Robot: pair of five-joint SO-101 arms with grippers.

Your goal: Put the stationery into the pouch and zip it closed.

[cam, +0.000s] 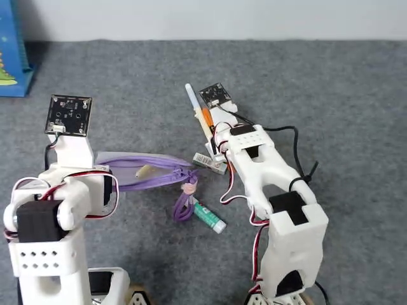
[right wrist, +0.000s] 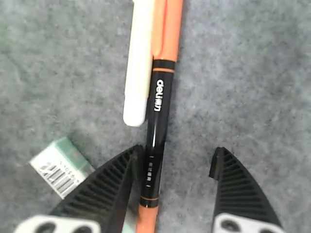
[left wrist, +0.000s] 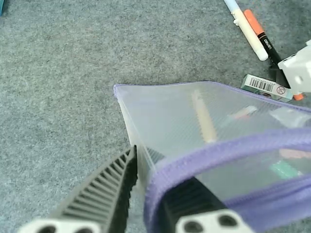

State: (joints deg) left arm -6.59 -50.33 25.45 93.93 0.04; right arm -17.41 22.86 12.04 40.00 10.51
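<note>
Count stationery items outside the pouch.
4: white pen and orange pen side by side at the right hand, box by the pouch mouth, green tube near the strap. The right arm may hide more.

The pouch [cam: 137,170] is held up over the tabletop [cam: 331,82], its left end gripped by the left end effector [left wrist: 146,164]. A pencil [left wrist: 204,119] is contained in it. Just right of the pouch an eraser [cam: 210,161] is set. Behind that, a pen [cam: 193,101] and a marker [cam: 205,118] are laid touching, the marker between the spread fingers of the right end effector [right wrist: 176,155]. A glue stick [cam: 210,216] is placed before the pouch's right end.
</note>
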